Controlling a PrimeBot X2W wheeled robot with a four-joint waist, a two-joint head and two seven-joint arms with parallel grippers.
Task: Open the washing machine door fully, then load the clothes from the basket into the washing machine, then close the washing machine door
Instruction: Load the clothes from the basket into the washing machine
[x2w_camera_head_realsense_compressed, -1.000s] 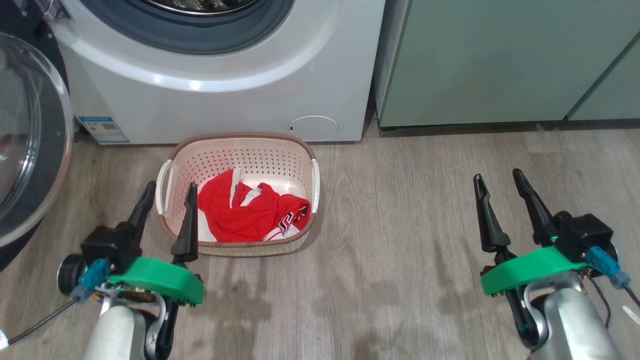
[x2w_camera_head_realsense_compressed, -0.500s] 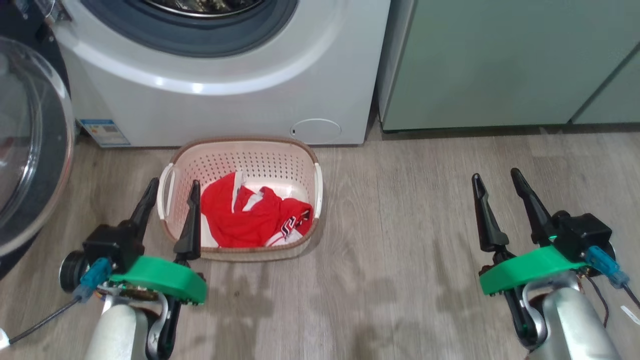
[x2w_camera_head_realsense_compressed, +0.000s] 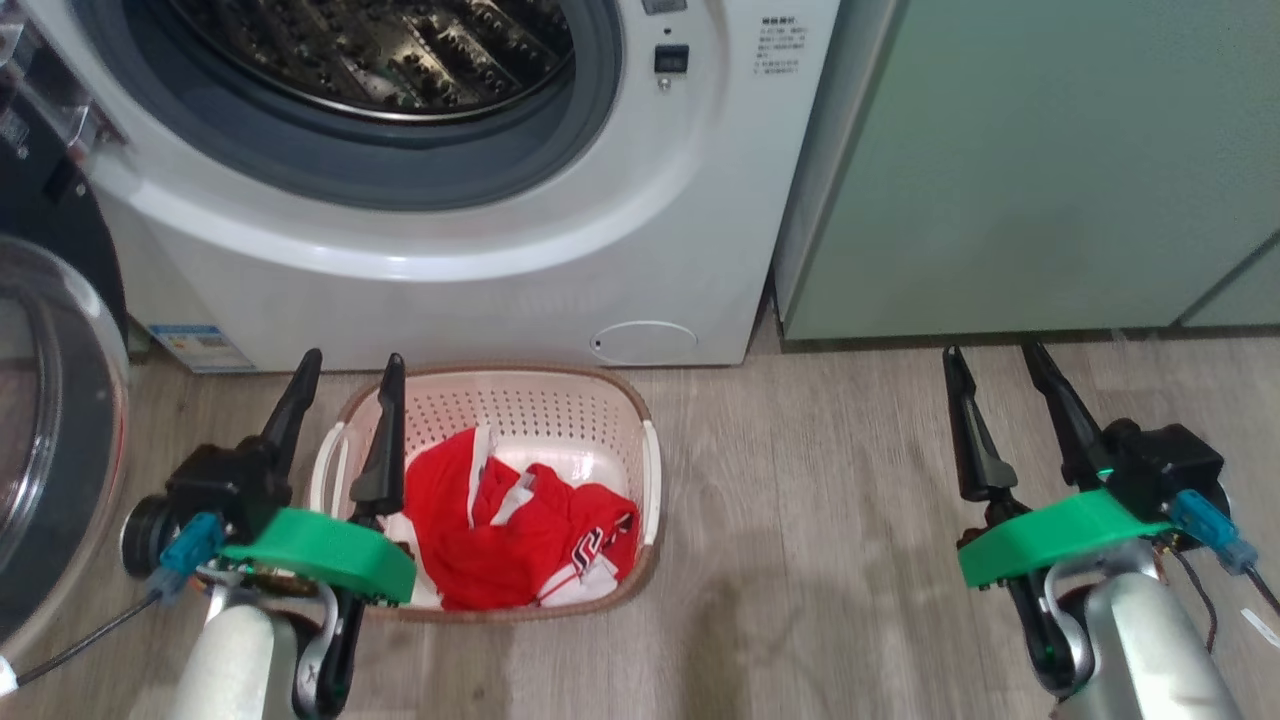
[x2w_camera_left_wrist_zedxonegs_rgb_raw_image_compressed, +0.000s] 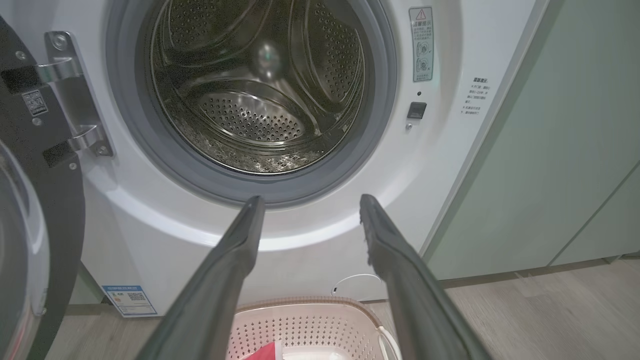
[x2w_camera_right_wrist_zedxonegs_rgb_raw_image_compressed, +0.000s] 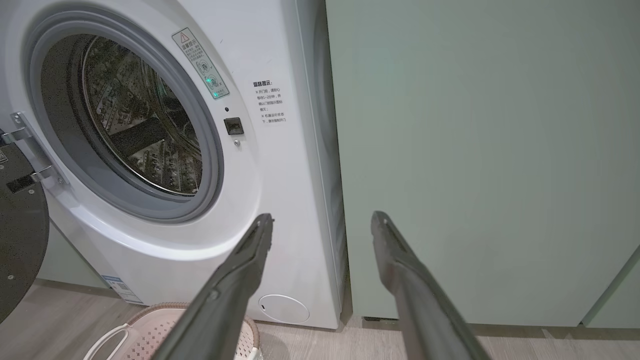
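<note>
**Both grippers spread wide, clothes in basket**

Red clothes (x2w_camera_head_realsense_compressed: 500, 530) lie bunched in the basket (x2w_camera_head_realsense_compressed: 545, 410), which sits on the floor (x2w_camera_head_realsense_compressed: 820, 520) just in front of the washing machine (x2w_camera_head_realsense_compressed: 450, 290). The left gripper (x2w_camera_head_realsense_compressed: 352, 358) is at the basket's left edge, fingers spread, gripping nothing. In the head view its right finger crosses the left rim, with the clothes just right of it, apart. The right gripper (x2w_camera_head_realsense_compressed: 990, 352) is also spread and empty, well apart from the basket. The washing machine door (x2w_camera_head_realsense_compressed: 50, 450) is swung open at left, drum (x2w_camera_left_wrist_zedxonegs_rgb_raw_image_compressed: 250, 100) exposed.
</note>
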